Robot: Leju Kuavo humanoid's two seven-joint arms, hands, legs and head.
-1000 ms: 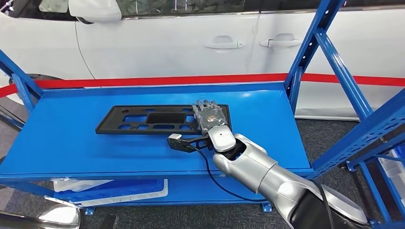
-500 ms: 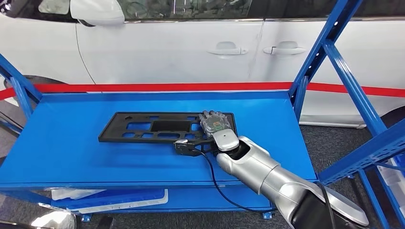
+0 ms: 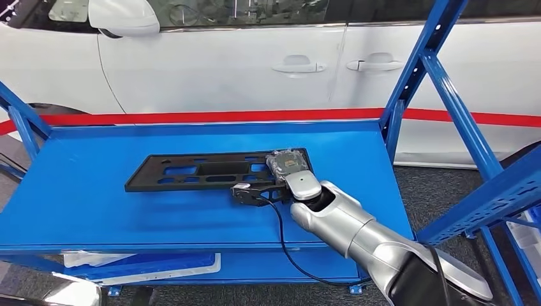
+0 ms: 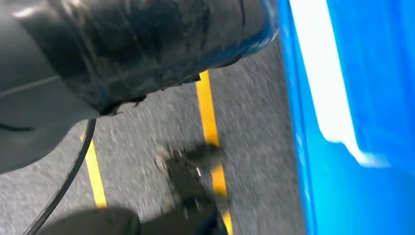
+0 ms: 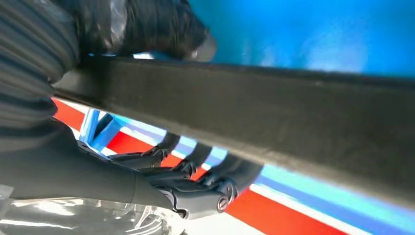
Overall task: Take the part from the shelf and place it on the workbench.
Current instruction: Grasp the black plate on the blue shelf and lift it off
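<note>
A: Head view. The flat black plastic part with rectangular cut-outs lies lengthwise on the upper deck of the blue steel shelf, roughly central, its long edges parallel to the deck's front lip. Which hand is on it?

B: The right hand, at the end of the silver right arm, sits at the part's right end. The back of the hand faces up, and the fingers curl over the far edge.

A: Right wrist view, then: is the grasp confirmed?

B: Yes. The part's dark edge crosses the frame as a broad band; the thick grey thumb lies on one face and the dark fingers wrap the other. The hand is clamped on the part. Whether that end is lifted clear of the deck cannot be told.

A: And the left hand?

B: Left wrist view: a grey floor with yellow lines and a blue shelf side. The picture is blurred; the left hand is empty, but whether it is open or closed cannot be told.

A: Surroundings, head view?

B: A black cable runs from the wrist over the deck's front edge. Behind the shelf stands a white car, with a red stripe along its lower doors. Blue diagonal braces rise at the right.
</note>
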